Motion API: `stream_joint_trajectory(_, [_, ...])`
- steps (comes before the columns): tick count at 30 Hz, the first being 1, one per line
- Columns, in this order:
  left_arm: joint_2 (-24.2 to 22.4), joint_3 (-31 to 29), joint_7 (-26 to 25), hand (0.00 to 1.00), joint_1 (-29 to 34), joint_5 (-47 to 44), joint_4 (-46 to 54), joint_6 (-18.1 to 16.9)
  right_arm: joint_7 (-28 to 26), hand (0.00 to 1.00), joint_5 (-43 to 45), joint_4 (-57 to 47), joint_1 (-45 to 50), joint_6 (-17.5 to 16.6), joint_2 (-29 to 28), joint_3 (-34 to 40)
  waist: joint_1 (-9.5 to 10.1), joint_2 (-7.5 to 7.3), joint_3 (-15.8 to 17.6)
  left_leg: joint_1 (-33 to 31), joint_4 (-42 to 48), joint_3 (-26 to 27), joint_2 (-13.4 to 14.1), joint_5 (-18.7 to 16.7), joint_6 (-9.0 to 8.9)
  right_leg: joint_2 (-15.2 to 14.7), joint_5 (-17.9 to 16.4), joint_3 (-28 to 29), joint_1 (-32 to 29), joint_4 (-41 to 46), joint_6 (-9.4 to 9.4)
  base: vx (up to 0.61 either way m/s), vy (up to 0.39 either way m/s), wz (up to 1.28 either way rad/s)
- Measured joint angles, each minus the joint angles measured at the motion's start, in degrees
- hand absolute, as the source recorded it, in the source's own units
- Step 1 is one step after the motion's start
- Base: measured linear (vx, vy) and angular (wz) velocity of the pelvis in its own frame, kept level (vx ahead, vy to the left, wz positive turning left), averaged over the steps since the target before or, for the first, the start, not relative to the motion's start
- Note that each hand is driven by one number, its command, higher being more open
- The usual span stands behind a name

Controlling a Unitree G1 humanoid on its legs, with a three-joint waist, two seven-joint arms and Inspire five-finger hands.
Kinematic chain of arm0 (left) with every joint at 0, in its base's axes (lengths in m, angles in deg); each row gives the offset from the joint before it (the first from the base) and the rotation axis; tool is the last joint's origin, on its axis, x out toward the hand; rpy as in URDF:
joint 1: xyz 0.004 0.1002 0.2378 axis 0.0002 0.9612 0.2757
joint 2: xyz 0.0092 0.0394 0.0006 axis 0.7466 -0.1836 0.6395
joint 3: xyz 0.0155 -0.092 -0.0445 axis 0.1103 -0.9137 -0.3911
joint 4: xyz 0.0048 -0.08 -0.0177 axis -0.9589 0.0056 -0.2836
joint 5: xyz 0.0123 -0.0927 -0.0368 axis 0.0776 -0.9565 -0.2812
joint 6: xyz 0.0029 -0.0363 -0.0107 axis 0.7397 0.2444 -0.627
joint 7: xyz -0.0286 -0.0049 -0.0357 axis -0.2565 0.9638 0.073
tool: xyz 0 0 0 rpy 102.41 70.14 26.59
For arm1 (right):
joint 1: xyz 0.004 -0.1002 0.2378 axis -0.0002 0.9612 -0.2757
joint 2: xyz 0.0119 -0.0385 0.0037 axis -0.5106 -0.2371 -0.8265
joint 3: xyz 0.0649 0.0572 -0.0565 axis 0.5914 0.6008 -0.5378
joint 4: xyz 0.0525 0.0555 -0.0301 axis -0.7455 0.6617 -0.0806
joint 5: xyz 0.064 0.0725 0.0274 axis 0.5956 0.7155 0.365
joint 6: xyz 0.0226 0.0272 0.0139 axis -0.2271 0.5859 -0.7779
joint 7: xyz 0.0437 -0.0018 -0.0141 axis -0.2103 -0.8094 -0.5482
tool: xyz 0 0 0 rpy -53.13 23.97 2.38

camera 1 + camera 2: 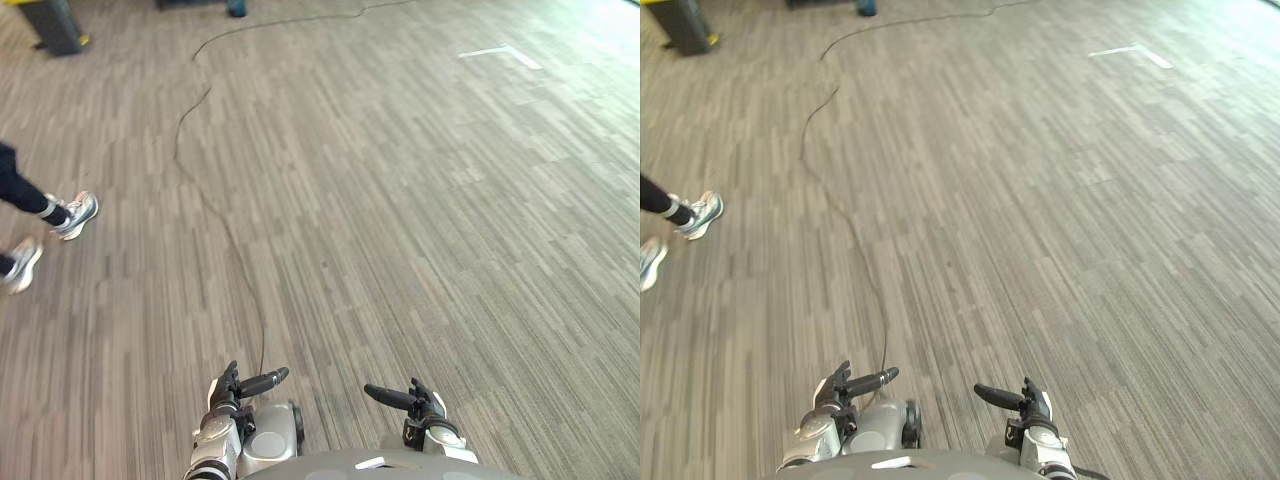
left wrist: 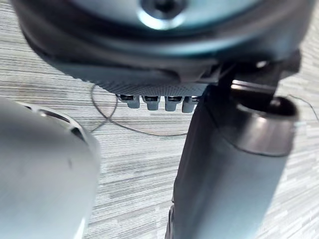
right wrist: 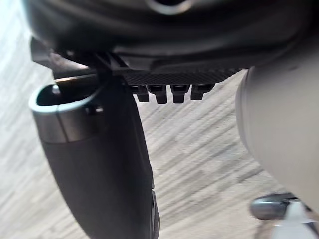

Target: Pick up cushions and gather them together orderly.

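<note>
Low over the carpeted floor (image 1: 400, 200), left robot hand (image 1: 232, 392) and right robot hand (image 1: 418, 404), fingers relaxed and apart, holding nothing; cushions, whereabouts not to be told, likely light, soft and yielding, best taken two-handed by opposite edges; person's shoes (image 1: 75, 213) at far left.

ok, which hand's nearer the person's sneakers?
Left. The sneakers lie ahead and well to the left of the left hand; the right hand sits farther right.

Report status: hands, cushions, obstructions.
Left hand open, right hand open, nothing held. No cushion picked up yet. Person's shoes at left, bin far left.
</note>
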Motion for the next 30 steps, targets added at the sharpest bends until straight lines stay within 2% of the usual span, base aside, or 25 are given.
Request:
stream_joint_trajectory(2, [0.1, 0.3, 0.0, 1.0, -0.1, 0.1, -0.5, 0.1, -0.1, 1.0, 0.0, -0.8, 0.1, -0.8, 0.0, 0.2, -0.45, -0.1, 0.0, 4.3, -2.7, 0.8, 0.0, -1.0, -1.0, 0.8, -0.6, -5.4, -3.6, -4.6, -1.1, 0.46, 0.094, -0.19])
stream_joint_trajectory(3, [0.1, 0.3, 0.0, 1.0, -0.3, 0.1, -1.2, 0.2, -0.1, 1.0, 0.0, -0.9, 0.0, -1.0, 0.0, 0.7, -0.55, -0.02, 0.0, 7.6, -5.2, 1.8, 0.0, -1.3, -2.11, 1.5, -0.6, -9.5, -5.2, -12.0, -1.62, 0.61, 0.082, -0.16])
stream_joint_trajectory(4, [-0.1, 0.3, 0.0, 1.0, -0.4, 0.2, -1.6, 0.3, -0.2, 1.0, 0.0, -0.8, -0.2, -1.0, 0.0, 1.2, -0.7, 0.16, -0.1, 10.7, -8.0, 3.1, 0.1, -1.4, -3.74, 2.6, 0.4, -13.6, -6.1, -22.2, -1.93, 0.44, 0.056, -0.2])
stream_joint_trajectory(5, [-0.2, 0.4, 0.0, 1.0, -0.4, 0.3, -1.7, 0.3, -0.2, 1.0, 0.0, -0.8, -0.3, -1.0, 0.0, 1.4, -0.77, 0.25, -0.1, 11.9, -9.1, 3.4, 0.0, -1.5, -4.39, 3.0, 1.3, -15.6, -6.5, -26.1, -2.38, 0.78, 0.038, -0.16])
stream_joint_trajectory(6, [-0.2, 1.0, 0.0, 1.0, -0.5, 0.6, -2.3, 0.4, -0.3, 1.0, -0.1, -0.8, -0.4, -0.9, 0.0, 2.2, -1.01, 0.59, -0.1, 14.9, -11.2, 3.7, -0.2, -1.6, -6.36, 4.3, 4.4, -19.7, -6.8, -33.8, -3.72, 0.74, -0.022, -0.1])
stream_joint_trajectory(7, [-0.3, 2.3, 0.1, 1.0, -0.2, 0.7, -2.7, 0.4, -0.4, 1.0, -0.2, -0.6, -0.1, -0.5, 0.2, 3.4, -1.38, 1.23, -0.3, 18.0, -12.3, 3.4, 0.0, -1.9, -9.33, 6.0, 13.2, -21.8, -5.8, -38.6, -10.64, 0.9, -0.026, -0.07])
stream_joint_trajectory(8, [-0.3, 2.3, 0.1, 1.0, -0.2, 0.7, -2.7, 0.4, -0.4, 1.0, -0.2, -0.6, -0.1, -0.5, 0.2, 3.4, -1.39, 1.29, -0.3, 18.0, -12.3, 3.4, 0.0, -1.9, -9.38, 6.1, 13.3, -21.8, -5.8, -38.7, -10.81, 0.76, -0.021, -0.07])
stream_joint_trajectory(9, [-1.5, 2.1, 0.4, 1.0, -0.6, 0.8, -3.8, 0.5, -0.4, 1.0, -0.8, 0.5, -1.3, 0.2, 1.5, 4.6, -1.24, 3.89, -0.8, 18.9, -11.7, 2.2, 2.0, -1.0, -12.54, 7.0, 12.7, -22.9, -5.2, -35.9, -16.96, 0.6, -0.023, 0.13])
stream_joint_trajectory(11, [-3.7, 2.3, 1.1, 1.0, -2.1, 2.6, -3.9, 0.8, -0.3, 1.0, -0.8, 1.3, -1.2, 0.7, 3.0, 8.5, -3.32, 3.82, -0.3, 21.2, -11.0, -1.5, 0.1, 6.5, -14.44, 1.2, 6.2, -24.9, -7.7, -21.8, -16.9, 0.6, -0.11, 0.25])
stream_joint_trajectory(12, [-4.4, 2.0, 1.1, 1.0, -0.3, 3.0, -3.5, 0.8, -0.2, 1.0, -0.7, 1.2, -0.1, 1.3, 3.9, 8.3, -3.97, 5.56, -1.9, 19.4, -2.2, -2.9, 1.4, 7.2, -15.05, 3.5, 6.5, -25.0, -4.7, -28.5, -12.53, 0.57, -0.223, -0.03])
stream_joint_trajectory(13, [-4.8, 1.4, 1.3, 1.0, 0.0, 3.1, -3.1, 0.8, -0.2, 1.0, -0.8, 0.9, 0.8, 1.2, 4.4, 7.3, -4.15, 6.13, -1.7, 16.6, 7.2, -3.5, 3.0, 8.7, -16.14, 5.2, 4.5, -25.2, -2.3, -30.9, -14.71, 0.67, -0.236, -0.65])
stream_joint_trajectory(14, [-5.7, 1.1, 1.2, 1.0, 0.8, 3.1, -2.1, 0.7, -0.2, 1.0, -0.8, 0.5, 1.2, 1.4, 5.1, 7.3, -3.51, 9.37, -2.2, 9.4, 23.8, -5.9, 6.9, 12.7, -18.16, 9.9, 4.1, -23.1, 1.0, -34.6, -14.02, 0.7, -0.151, -1.07])
stream_joint_trajectory(15, [-5.4, 0.3, 1.2, 1.0, 0.3, 3.1, -1.9, 0.6, -0.1, 1.0, -0.7, 1.1, 0.7, 1.4, 5.4, 7.1, -3.1, 9.79, -1.4, 2.6, 37.6, -7.4, 9.5, 11.8, -18.2, 12.6, 3.5, -21.0, 5.2, -36.9, -14.0, 0.61, -0.089, -1.19])
stream_joint_trajectory(16, [-5.3, -0.1, 1.4, 1.0, 0.1, 3.1, -1.3, 0.6, 0.0, 1.0, -0.7, 1.8, 0.4, 1.6, 5.2, 6.9, -3.08, 9.27, -0.9, -0.4, 42.1, -7.6, 10.2, 11.0, -17.49, 13.3, 3.1, -19.7, 8.0, -38.3, -14.11, 0.71, -0.088, -1.06])
stream_joint_trajectory(17, [-4.4, -0.2, 1.4, 1.0, 0.4, 3.0, 0.2, 0.4, 0.2, 1.0, -0.6, 2.7, 0.3, 1.9, 4.9, 5.4, -2.94, 7.53, 0.1, -4.0, 44.6, -7.9, 10.1, 9.4, -16.38, 14.0, 2.6, -17.2, 12.2, -40.5, -14.25, 0.44, -0.029, -1.0])
stream_joint_trajectory(18, [-3.5, -0.4, 1.3, 1.0, 0.8, 3.0, 1.2, 0.1, 0.2, 1.0, -0.6, 3.1, 0.5, 1.9, 4.6, 3.6, -2.18, 6.06, 0.3, -7.8, 43.9, -7.9, 10.1, 7.8, -14.82, 14.6, 2.7, -14.6, 15.6, -43.5, -13.96, 0.54, -0.019, -1.07])
stream_joint_trajectory(19, [-3.1, -0.5, 1.2, 1.0, 0.8, 2.8, 1.7, -0.2, 0.2, 1.0, -0.5, 3.1, 0.8, 1.9, 4.5, 3.0, -1.64, 5.6, 0.0, -10.2, 42.2, -7.8, 10.2, 6.8, -13.96, 14.9, 2.9, -12.7, 17.3, -45.0, -13.11, 0.59, 0.077, -1.29])
stream_joint_trajectory(20, [-3.0, -1.0, 1.1, 1.0, 0.9, 2.5, 2.6, -0.3, 0.3, 1.0, -0.5, 3.2, 1.1, 2.0, 4.1, 3.1, -0.4, 4.75, 0.3, -14.3, 36.8, -7.9, 10.1, 4.8, -11.47, 15.3, 2.9, -9.4, 20.1, -47.3, -12.05, 0.49, 0.075, -1.23])
stream_joint_trajectory(21, [-2.9, -1.0, 1.0, 1.0, 0.9, 2.5, 2.7, -0.7, 0.4, 1.0, -0.5, 3.3, 1.1, 2.2, 4.0, 3.1, -0.08, 4.67, 0.4, -16.7, 30.7, -8.5, 9.6, 3.9, -10.33, 15.4, 2.8, -7.1, 22.4, -49.2, -11.29, 0.59, 0.126, -1.31])
stream_joint_trajectory(23, [-2.8, -1.0, 0.7, 1.0, 0.9, 1.7, 2.6, -1.1, 0.9, 1.0, -0.5, 3.3, 1.2, 2.4, 3.8, 3.0, -0.05, 4.58, 0.4, -19.7, 14.3, -10.5, 7.5, 4.3, -10.81, 14.7, 2.0, -3.2, 26.2, -51.9, -9.57, 0.45, 0.173, -0.93])
stream_joint_trajectory(25, [-2.8, -1.0, 0.5, 1.0, 0.7, 0.9, 2.5, -1.4, 1.1, 1.0, -0.5, 3.3, 1.3, 2.4, 3.7, 2.5, 0.31, 4.47, 0.4, -20.6, 0.7, -13.8, 5.7, 6.1, -12.98, 13.5, 0.1, 0.4, 28.9, -53.3, -6.99, 0.54, 0.273, -0.84])
stream_joint_trajectory(26, [-2.8, -1.0, 0.5, 1.0, 0.7, 0.3, 2.5, -1.5, 1.1, 1.0, -0.5, 3.3, 1.5, 2.4, 3.7, 2.5, 0.54, 4.44, 0.3, -20.6, -2.2, -14.5, 5.3, 7.9, -13.13, 12.9, -1.2, 2.1, 29.8, -53.3, -6.01, 0.7, 0.384, -1.03])
stream_joint_trajectory(27, [-2.5, -1.0, 0.4, 1.0, 0.7, 0.0, 2.4, -1.5, 1.0, 1.0, -0.5, 3.2, 2.3, 2.4, 3.2, 2.4, 1.39, 3.82, -0.5, -20.0, -0.3, -14.0, 4.5, 13.2, -12.52, 11.2, -3.2, 4.9, 30.9, -52.5, -4.63, 0.76, 0.414, -1.0])
stream_joint_trajectory(28, [-2.1, -1.0, 0.4, 1.0, 1.1, 0.0, 2.4, -1.5, 1.0, 1.0, -0.6, 3.3, 2.8, 2.6, 3.0, 2.2, 1.62, 2.94, -1.6, -20.3, 1.9, -13.9, 3.3, 14.8, -10.88, 9.5, -4.5, 7.2, 30.4, -50.1, -3.35, 0.66, 0.35, -0.92])
stream_joint_trajectory(30, [-1.0, -1.0, 0.4, 1.0, 0.8, 0.0, 1.2, -1.5, 1.0, 1.0, -0.6, 3.3, 3.4, 2.6, 2.2, 1.0, 1.54, 0.75, -2.9, -19.4, 4.8, -10.6, 2.2, 10.8, -9.22, 6.7, -5.2, 9.3, 27.4, -42.7, -2.06, 0.57, 0.321, -0.66])
